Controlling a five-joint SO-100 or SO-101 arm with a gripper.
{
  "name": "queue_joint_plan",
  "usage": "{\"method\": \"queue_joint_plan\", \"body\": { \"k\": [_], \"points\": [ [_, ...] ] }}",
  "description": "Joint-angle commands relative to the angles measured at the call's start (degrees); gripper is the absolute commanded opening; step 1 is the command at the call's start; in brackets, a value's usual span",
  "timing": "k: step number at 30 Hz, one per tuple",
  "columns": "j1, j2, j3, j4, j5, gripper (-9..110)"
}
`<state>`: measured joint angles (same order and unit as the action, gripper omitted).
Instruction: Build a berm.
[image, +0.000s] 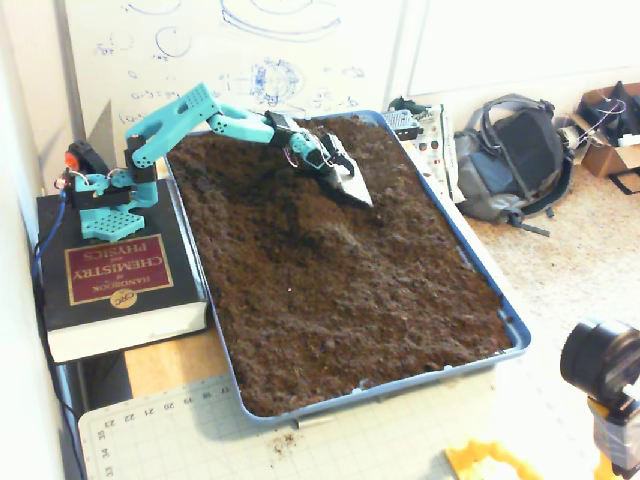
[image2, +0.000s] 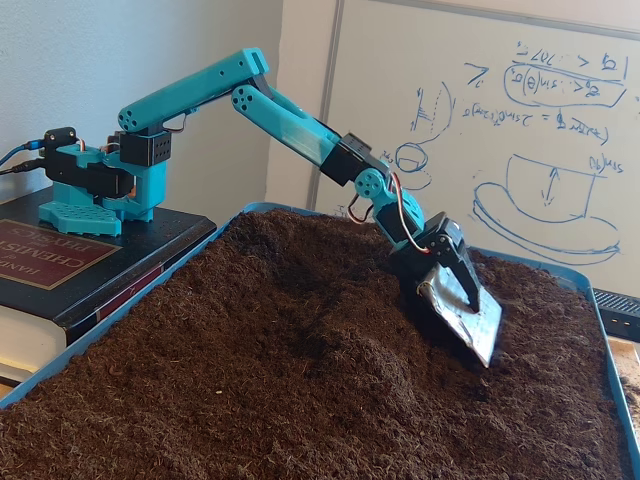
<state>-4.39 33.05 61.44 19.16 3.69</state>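
The berm is a low hump of dark brown soil in the far half of the tray, and it shows as a soft ridge in both fixed views. My teal arm reaches from its base over the soil. The gripper is shut on a flat silver plate. The plate slants down with its lower edge touching the soil just beyond the hump. The black gripper lies on top of the plate.
A blue tray holds all the soil. The arm's base stands on a thick book left of the tray. A backpack lies on the floor to the right. A black camera and a cutting mat sit near the front.
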Motion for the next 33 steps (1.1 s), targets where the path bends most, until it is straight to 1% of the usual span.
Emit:
{"method": "queue_joint_plan", "body": {
  "k": [1,5,10,21,33],
  "points": [
    [-1.23,1.41,-0.35,10.46,0.53,1],
    [-1.23,2.2,-0.44,17.4,0.53,1],
    [-1.49,3.52,0.0,22.85,0.53,1],
    [-1.32,8.88,0.53,25.93,0.62,1],
    [-1.23,15.82,0.44,37.09,0.7,1]
  ]
}}
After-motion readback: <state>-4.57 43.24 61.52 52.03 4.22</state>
